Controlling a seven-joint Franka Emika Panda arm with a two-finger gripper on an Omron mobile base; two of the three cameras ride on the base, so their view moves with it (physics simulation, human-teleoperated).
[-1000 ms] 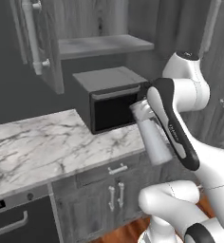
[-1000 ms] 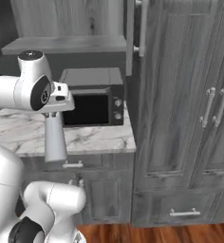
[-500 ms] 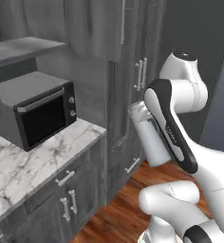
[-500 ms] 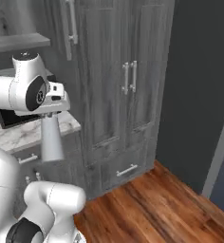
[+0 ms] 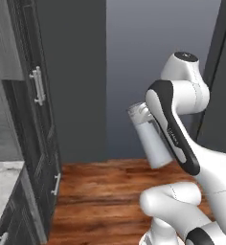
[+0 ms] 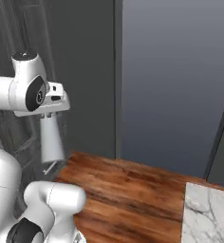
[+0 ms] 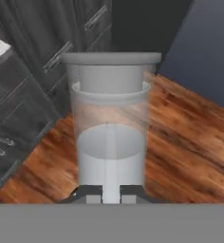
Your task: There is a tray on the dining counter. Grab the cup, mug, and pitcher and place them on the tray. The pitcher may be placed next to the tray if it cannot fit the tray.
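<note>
The pitcher (image 5: 151, 139) is a tall translucent pale grey cylinder with a rounded lid, and it hangs in the air over the wooden floor. My gripper (image 7: 111, 191) is shut on it, with a dark fingertip on either side of its handle strip. In the right base view the pitcher (image 6: 51, 140) hangs below the hand (image 6: 52, 100), slightly tilted. In the hand view the pitcher (image 7: 111, 118) stands straight ahead, with its lid at the far end. The tray, cup and mug are out of view.
Dark grey tall cabinets (image 5: 36, 115) stand on the left, with a marble worktop corner (image 5: 1, 184) below them. A plain grey wall (image 6: 175, 80) is ahead over brown wooden floor (image 6: 133, 190). A white marble counter corner (image 6: 208, 214) shows at the lower right.
The whole scene has slid left as the base turns right: the microwave and most of the worktop left the views, and the wall and floor came in. The pitcher stays in the shut gripper.
</note>
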